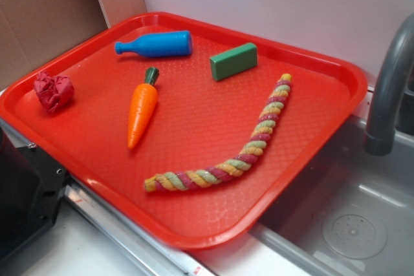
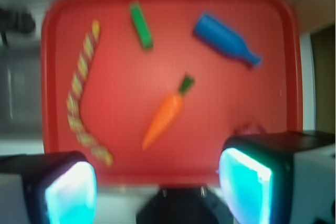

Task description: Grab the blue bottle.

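The blue bottle (image 1: 155, 44) lies on its side at the far left of the red tray (image 1: 194, 224), neck pointing left. The wrist view looks down from high above and shows the blue bottle (image 2: 226, 39) at the upper right, neck toward the lower right. My gripper (image 2: 157, 182) hovers well above the tray's near edge, far from the bottle. Its two cyan pads (image 2: 71, 192) stand wide apart with nothing between them. The gripper does not show in the exterior view.
On the tray also lie an orange toy carrot (image 1: 141, 109), a green block (image 1: 233, 61), a striped rope (image 1: 242, 150) and a crumpled red cloth (image 1: 53, 90). A grey sink (image 1: 352, 218) with a dark faucet (image 1: 388, 88) sits to the right.
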Controlling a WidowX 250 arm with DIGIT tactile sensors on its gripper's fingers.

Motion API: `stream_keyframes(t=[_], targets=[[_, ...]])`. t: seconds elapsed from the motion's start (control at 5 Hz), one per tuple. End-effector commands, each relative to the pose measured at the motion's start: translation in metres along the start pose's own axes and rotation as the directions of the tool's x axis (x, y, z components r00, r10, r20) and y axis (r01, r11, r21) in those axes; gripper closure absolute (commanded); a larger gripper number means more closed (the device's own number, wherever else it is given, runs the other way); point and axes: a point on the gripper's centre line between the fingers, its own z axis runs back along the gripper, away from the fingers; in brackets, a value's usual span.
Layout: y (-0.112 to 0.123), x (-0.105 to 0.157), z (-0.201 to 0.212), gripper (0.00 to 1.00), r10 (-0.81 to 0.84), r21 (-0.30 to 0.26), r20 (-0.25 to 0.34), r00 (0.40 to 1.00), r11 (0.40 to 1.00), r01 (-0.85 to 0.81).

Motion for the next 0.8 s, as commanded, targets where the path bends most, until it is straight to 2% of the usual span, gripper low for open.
stream_keyframes(t=[0.0,0.2,0.4,0.6], targets=[[0.034,0.071,-0.030,0.00,-0.290,0.015,-0.078,0.954,0.956,0.291],[0.036,0.059,-0.046,0.00,-0.515,0.008,-0.106,0.851,0.855,0.518],[0.037,0.055,-0.061,0.00,-0.668,-0.009,-0.125,0.734,0.740,0.672],[0.043,0.052,-0.089,0.00,-0.704,-0.023,-0.149,0.694,0.704,0.709]])
